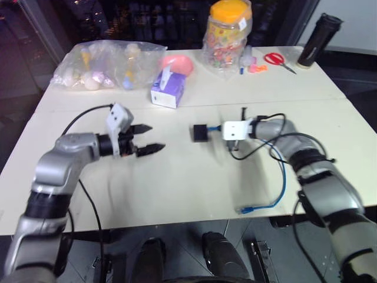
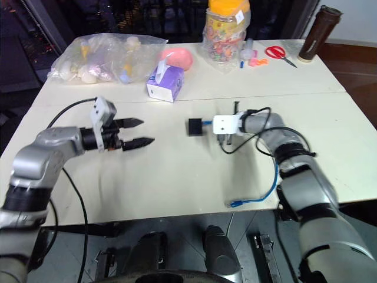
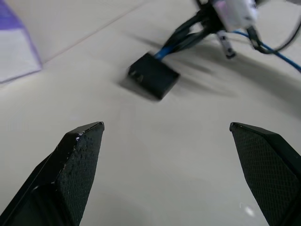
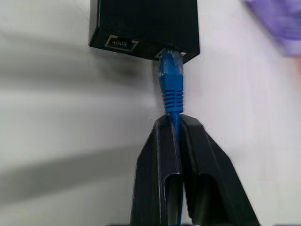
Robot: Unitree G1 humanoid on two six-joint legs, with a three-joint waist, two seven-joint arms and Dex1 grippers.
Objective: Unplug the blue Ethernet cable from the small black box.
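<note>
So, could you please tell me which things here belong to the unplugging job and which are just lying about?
In the job:
- blue Ethernet cable, plugged in
- small black box
- right gripper, shut on the cable
- left gripper, open

Lying about:
- tissue box
- candy jar
- scissors
- plastic bag
- dark bottle

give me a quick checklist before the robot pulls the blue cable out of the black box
1. Right gripper closed on the blue Ethernet cable: ok, pinched just behind the plug's boot.
2. Plug still seated in the small black box: ok, not yet unplugged.
3. Box held down against the pull: not ok, the left gripper is open and well short of the box, which looks lifted off the table.
4. Latch tab on the plug pressed: cannot tell.
5. Cable slack behind the grip: ok, it trails loosely to its free end near the table edge.
6. Space around the box: ok, the tissue box sits apart.
</note>
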